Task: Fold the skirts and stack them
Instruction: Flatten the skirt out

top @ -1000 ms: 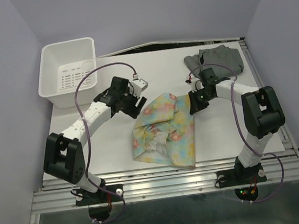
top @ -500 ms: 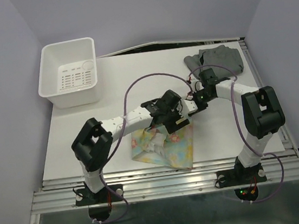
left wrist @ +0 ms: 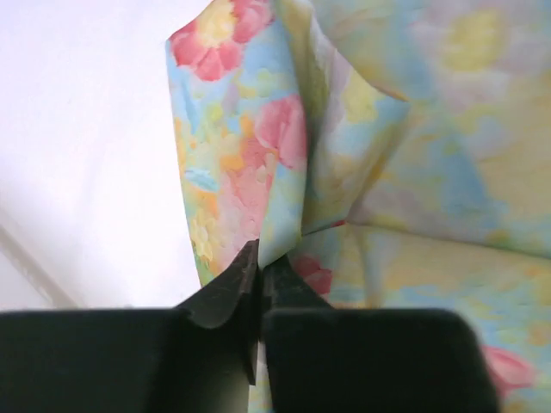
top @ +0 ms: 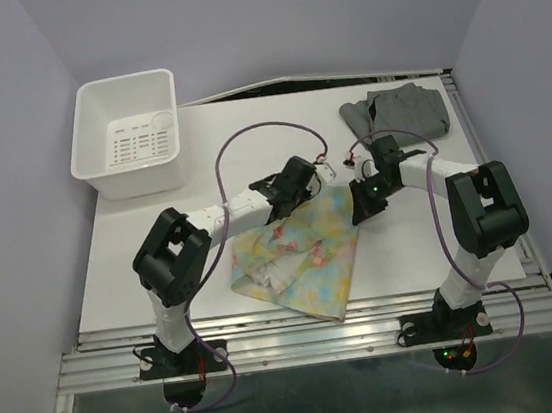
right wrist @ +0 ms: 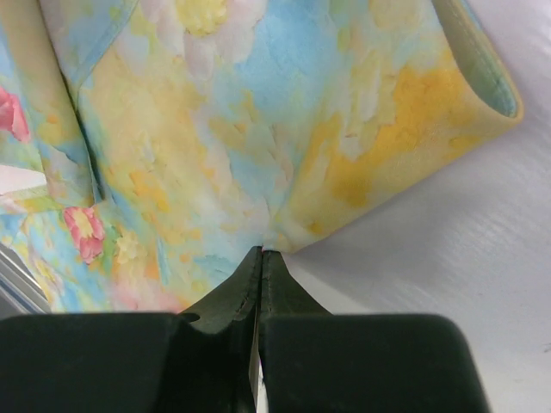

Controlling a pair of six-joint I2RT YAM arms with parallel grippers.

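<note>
The flowered pastel skirt [top: 302, 254] lies crumpled at the table's near middle, its far edge lifted between both grippers. My left gripper [top: 305, 193] is shut on a fold of that skirt [left wrist: 284, 146], the cloth pinched at the fingertips [left wrist: 260, 258]. My right gripper [top: 360, 206] is shut on the skirt's right corner [right wrist: 258, 172], nipped right at the tips [right wrist: 261, 251]. The plain grey skirt [top: 395, 111] lies bunched at the far right, apart from both grippers.
A white plastic bin [top: 93, 113] stands at the far left corner. A metal rail [top: 312, 338] runs along the near edge. The left arm's cable [top: 247, 134] loops over the table's middle.
The left arm swung right from beside the skirt, passed over it, and shut on its far edge. The skirt's top edge now stretches between both grippers and its body has shifted left.
</note>
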